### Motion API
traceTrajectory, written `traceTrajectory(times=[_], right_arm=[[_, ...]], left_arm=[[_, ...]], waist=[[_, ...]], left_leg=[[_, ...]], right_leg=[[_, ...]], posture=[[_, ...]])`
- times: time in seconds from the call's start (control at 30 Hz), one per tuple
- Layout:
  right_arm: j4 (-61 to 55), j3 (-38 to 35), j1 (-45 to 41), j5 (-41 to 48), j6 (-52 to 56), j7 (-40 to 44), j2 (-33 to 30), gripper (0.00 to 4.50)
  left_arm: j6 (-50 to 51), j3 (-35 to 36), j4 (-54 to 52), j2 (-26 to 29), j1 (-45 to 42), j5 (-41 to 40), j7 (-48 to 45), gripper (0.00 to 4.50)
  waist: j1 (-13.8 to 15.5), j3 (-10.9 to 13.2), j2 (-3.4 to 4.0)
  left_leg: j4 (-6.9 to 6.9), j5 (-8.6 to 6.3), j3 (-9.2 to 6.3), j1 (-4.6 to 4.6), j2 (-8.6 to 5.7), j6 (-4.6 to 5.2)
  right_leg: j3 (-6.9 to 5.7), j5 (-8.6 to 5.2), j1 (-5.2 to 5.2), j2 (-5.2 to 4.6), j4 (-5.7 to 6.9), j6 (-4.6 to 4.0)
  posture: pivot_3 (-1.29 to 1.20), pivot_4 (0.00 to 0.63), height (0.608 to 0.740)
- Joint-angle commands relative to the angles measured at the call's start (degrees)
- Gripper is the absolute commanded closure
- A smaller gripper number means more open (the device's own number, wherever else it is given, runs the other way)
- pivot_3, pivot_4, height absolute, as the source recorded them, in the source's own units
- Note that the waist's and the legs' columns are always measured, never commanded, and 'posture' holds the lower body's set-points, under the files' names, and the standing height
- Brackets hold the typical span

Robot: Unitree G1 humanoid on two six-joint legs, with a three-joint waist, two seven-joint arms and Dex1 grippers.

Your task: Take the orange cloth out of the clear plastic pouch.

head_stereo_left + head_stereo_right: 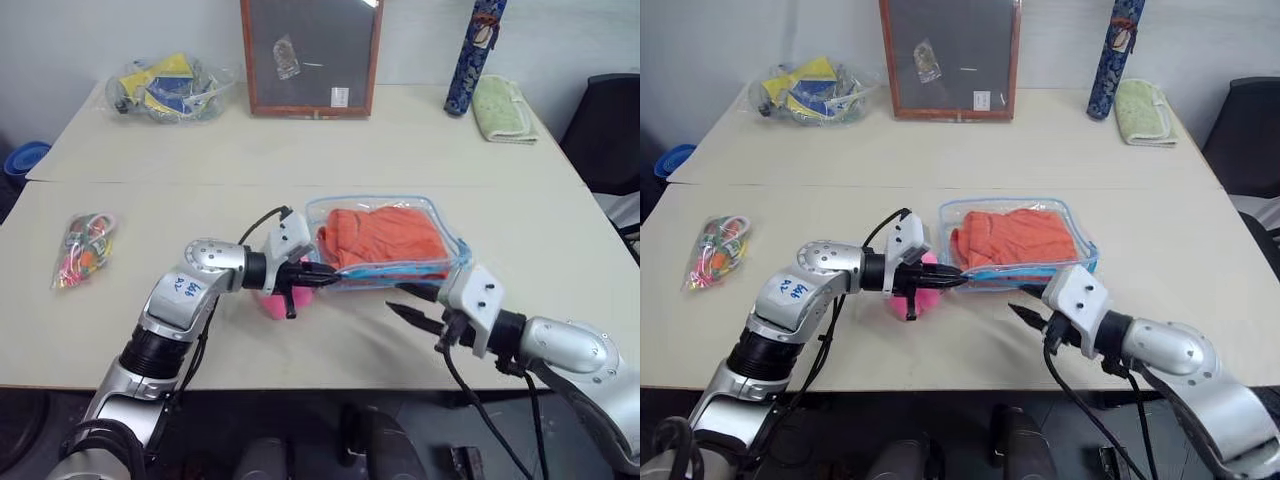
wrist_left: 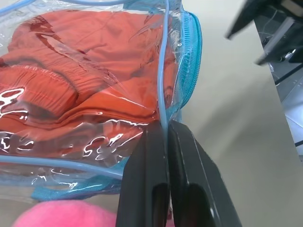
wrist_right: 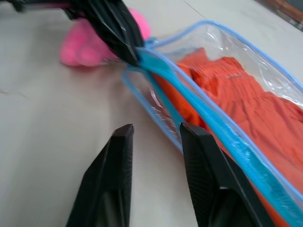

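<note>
Left wrist view: left gripper (image 2: 166,137) pinches clear plastic pouch (image 2: 182,56) edge; right gripper (image 3: 156,135) parted beside it.

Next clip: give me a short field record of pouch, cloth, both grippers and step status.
pouch: clear pouch flat on the table, blue zipper edge toward the robot
cloth: orange cloth fully inside the pouch
left gripper: shut on the pouch's blue edging at its corner
right gripper: jaws apart, empty, beside the pouch's near edge
pink ball: by the pinched corner
status: cloth not yet out
</note>
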Motion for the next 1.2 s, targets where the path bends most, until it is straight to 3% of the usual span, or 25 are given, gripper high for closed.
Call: traceTrajectory(times=[0.03, 0.43, 0.6, 0.8, 0.93, 1.2], right_arm=[[2.66, 1.14, -1.80, -2.78, -1.77, 0.17, 1.24, 2.80], [0.22, 1.09, -0.08, -3.61, -2.55, 4.00, 1.53, 2.80], [-4.81, -1.99, 4.44, -1.50, -2.96, 8.30, -0.96, 2.83], [-7.71, -6.44, 6.81, 0.63, -2.17, 10.12, -2.21, 2.83], [-8.15, -7.53, 6.88, 1.18, -1.82, 10.22, -1.92, 2.83], [-8.20, -6.82, 6.76, 0.64, -1.72, 10.04, -1.67, 2.83]], left_arm=[[-2.69, -0.83, -1.50, 1.33, 0.14, 0.80, -0.87, 4.50], [-15.11, -4.69, -0.87, 5.11, 2.99, 8.61, -1.07, 4.50], [-16.99, -3.08, -1.92, 6.90, 3.31, 8.08, -2.61, 3.12], [-26.12, -2.56, -1.51, 13.02, 2.68, 12.21, -4.80, 1.35], [-31.45, -2.37, 0.74, 14.57, 1.66, 13.96, -5.56, 1.35], [-36.58, -4.61, 5.17, 9.63, -0.07, 15.66, -5.39, 1.35]], waist=[[0.07, 0.00, 0.00], [0.12, 0.00, 0.00], [0.10, 0.00, 0.00], [0.02, 0.00, 0.00], [0.07, 0.00, 0.00], [0.21, 0.00, 0.00]], left_leg=[[0.00, 0.00, -0.01, -0.01, 0.00, 0.00], [-0.02, 0.00, -0.02, -0.03, 0.02, 0.00], [-0.02, -0.01, -0.03, -0.03, 0.01, 0.03], [-0.04, -0.02, -0.01, -0.01, 0.03, 0.03], [-0.04, -0.03, -0.02, 0.00, 0.02, 0.04], [-0.03, -0.05, -0.02, -0.03, -0.02, 0.11]], right_leg=[[-0.02, 0.00, -0.01, 0.00, -0.01, 0.00], [-0.05, 0.00, -0.03, 0.00, -0.04, 0.00], [-0.05, 0.00, -0.01, -0.01, -0.05, 0.00], [-0.03, -0.01, -0.01, 0.01, -0.02, -0.01], [-0.04, -0.01, 0.00, -0.01, -0.04, -0.01], [-0.07, 0.00, 0.00, -0.02, -0.06, 0.00]], posture=[[0.00, 0.150, 0.740], [0.00, 0.150, 0.740], [0.00, 0.150, 0.740], [0.00, 0.150, 0.740], [0.00, 0.150, 0.740], [0.00, 0.150, 0.740]])
